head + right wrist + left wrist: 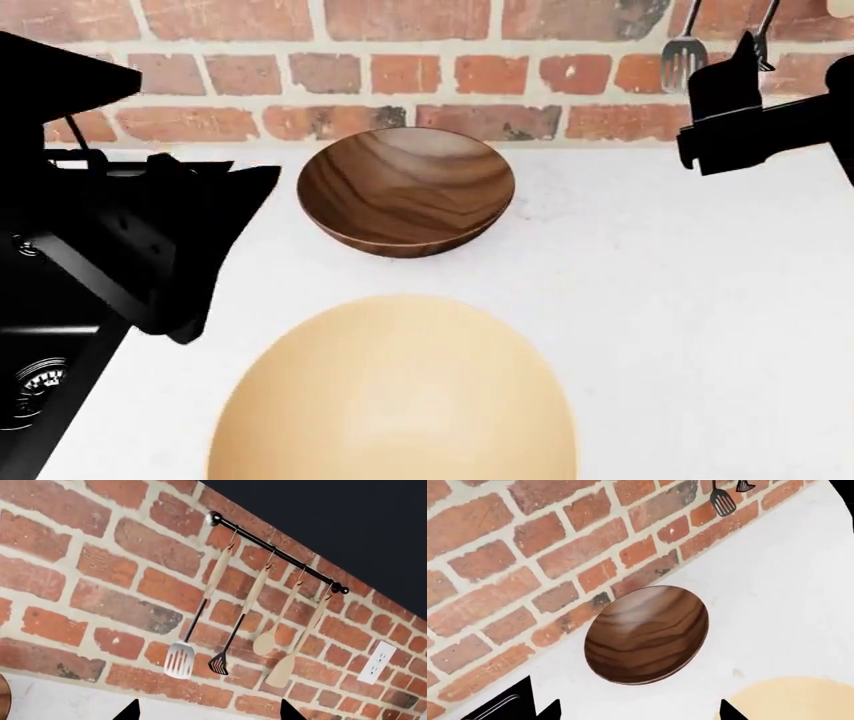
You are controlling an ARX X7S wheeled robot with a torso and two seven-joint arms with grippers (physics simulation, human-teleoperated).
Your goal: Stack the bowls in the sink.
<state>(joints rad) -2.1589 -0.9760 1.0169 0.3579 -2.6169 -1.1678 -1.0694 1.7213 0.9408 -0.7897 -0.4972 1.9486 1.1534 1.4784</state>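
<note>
The dark brown wood-grain bowl point(404, 190) stands upright on the white counter near the brick wall; it also shows in the left wrist view point(646, 635). The larger cream bowl point(394, 395) sits in front of it, and its rim shows in the left wrist view point(800, 700). The black sink point(27, 430) with its steel drain point(38, 378) is at the lower left, with no bowl seen in it. My left gripper point(637, 712) is open and empty, left of the brown bowl and apart from it. My right gripper point(210, 712) is open and empty, raised at the far right point(721, 110).
A brick wall point(400, 70) backs the white counter point(694, 300). A black rail point(273, 550) holds a slotted spatula point(179, 660), a masher and wooden spoons. The slotted spatula point(683, 55) hangs near my right arm. A wall outlet point(375, 662) is further along.
</note>
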